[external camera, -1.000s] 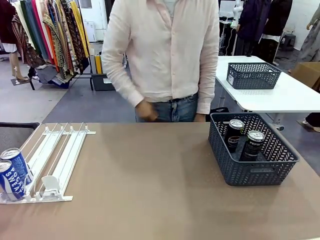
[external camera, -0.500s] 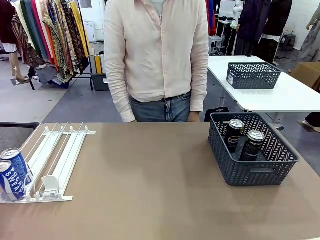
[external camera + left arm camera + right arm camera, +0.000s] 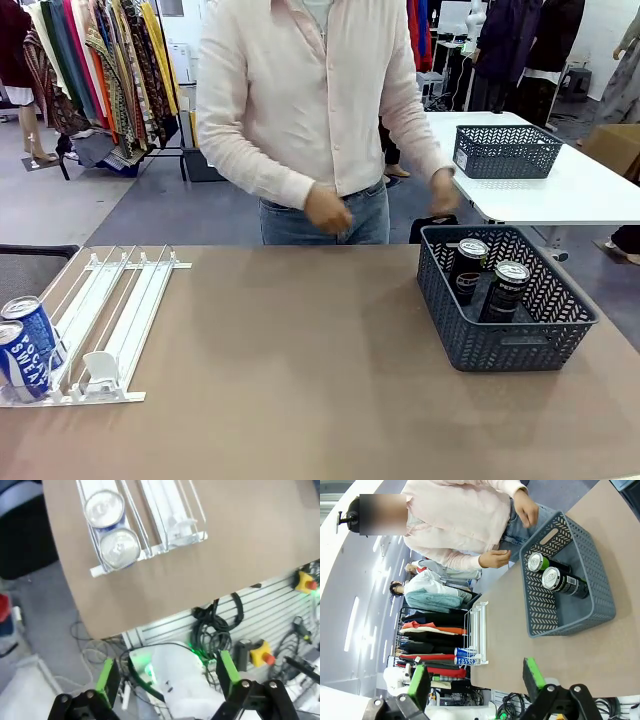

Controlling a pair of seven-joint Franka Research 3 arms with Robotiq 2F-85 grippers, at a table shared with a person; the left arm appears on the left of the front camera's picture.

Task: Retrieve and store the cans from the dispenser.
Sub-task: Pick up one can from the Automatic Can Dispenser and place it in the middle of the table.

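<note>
Cans sit in two places on the brown surface [image 3: 300,380]. Two blue cans [image 3: 24,350] stand one behind the other in the outermost lane of the white dispenser [image 3: 125,305], at the lower left of the front view. In the left wrist view their silver tops show at the upper left, at the rack's end near the edge of the surface. Two black cans [image 3: 490,280] sit side by side inside the dark lattice basket [image 3: 510,350] at the right of the front view. A person in a pale shirt stands at the far side, one hand [image 3: 328,210] raised at the middle of the frame and the other hand [image 3: 443,190] blurred just above the basket's far rim. The left pincer [image 3: 167,675] hangs beyond the edge of the surface, spread wide with nothing between its green pads. The right pincer [image 3: 476,679] is likewise wide apart and empty, well away from the basket.
</note>
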